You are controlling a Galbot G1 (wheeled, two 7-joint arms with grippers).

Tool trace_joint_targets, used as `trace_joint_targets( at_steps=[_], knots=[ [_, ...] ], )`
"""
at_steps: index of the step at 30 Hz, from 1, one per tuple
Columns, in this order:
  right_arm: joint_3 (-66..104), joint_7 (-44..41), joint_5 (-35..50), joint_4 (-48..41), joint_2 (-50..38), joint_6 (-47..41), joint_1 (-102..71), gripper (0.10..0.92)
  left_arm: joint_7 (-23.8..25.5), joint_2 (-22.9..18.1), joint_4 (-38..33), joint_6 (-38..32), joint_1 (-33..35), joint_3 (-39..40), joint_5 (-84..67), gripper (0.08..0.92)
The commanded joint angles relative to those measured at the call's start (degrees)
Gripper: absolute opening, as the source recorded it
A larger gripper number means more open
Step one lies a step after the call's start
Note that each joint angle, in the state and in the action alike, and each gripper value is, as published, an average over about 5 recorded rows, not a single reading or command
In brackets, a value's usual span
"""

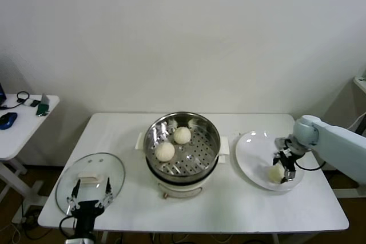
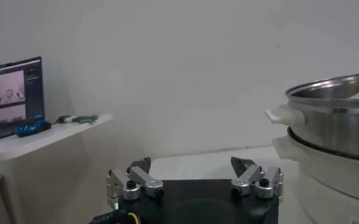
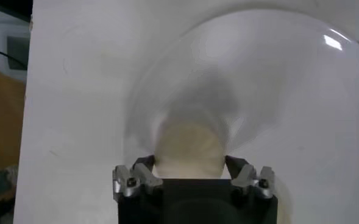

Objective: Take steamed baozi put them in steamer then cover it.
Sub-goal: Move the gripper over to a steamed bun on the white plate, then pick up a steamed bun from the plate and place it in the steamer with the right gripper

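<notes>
Right wrist view shows the right end effector point(image 3: 191, 176) with a finger on either side of a steamed baozi point(image 3: 188, 146) on the white plate point(image 1: 251, 164), seemingly clamped on it, presumably to carry it over. Two more buns point(image 1: 173, 143) already sit in the steamer point(image 1: 213, 135) at mid-bench, left uncovered for loading. By the near edge, the left end effector point(image 1: 89, 197) waits spread wide beside the cover point(image 1: 97, 164).
</notes>
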Motion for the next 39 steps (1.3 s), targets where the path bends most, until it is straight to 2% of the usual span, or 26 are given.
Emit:
trace_joint_targets(
  at_steps=[1, 6, 12, 20, 24, 33, 39],
  knots=[
    [0.6, -0.2, 0.0, -1.1, 0.8, 0.5, -0.2, 0.727, 0.0, 0.3, -0.1, 0.4, -0.5, 0.0, 0.0, 0.823],
    [-3.5, -0.4, 2.9, -0.1, 0.1, 1.5, 5.4, 0.716, 0.0, 0.1, 0.0, 0.4, -0.8, 0.5, 0.1, 0.823],
    [-15.5, -2.9, 6.6, 2.7, 1.6, 7.9, 21.6, 0.715, 0.0, 0.0, 0.2, 0.4, -1.1, 1.0, 0.1, 0.823],
    [-31.6, -5.6, 10.6, 7.3, 10.2, 19.8, 46.7, 0.715, -0.1, 0.4, 0.0, 0.3, -0.7, 1.1, 0.0, 0.823],
    [-34.8, -6.2, 11.4, 12.4, 13.4, 23.9, 54.0, 0.716, -0.1, 0.4, -0.3, 0.4, -0.6, 1.3, 0.1, 0.823],
    [-26.5, -7.1, 9.8, 22.6, 19.6, 23.9, 49.7, 0.719, -0.1, 0.3, -0.7, -0.1, -0.2, 2.0, 0.6, 0.823],
    [-23.0, -7.1, 8.2, 23.0, 26.7, 23.1, 42.8, 0.721, 0.0, 0.9, -0.8, -0.8, 0.9, 1.8, 0.8, 0.823]
  ],
)
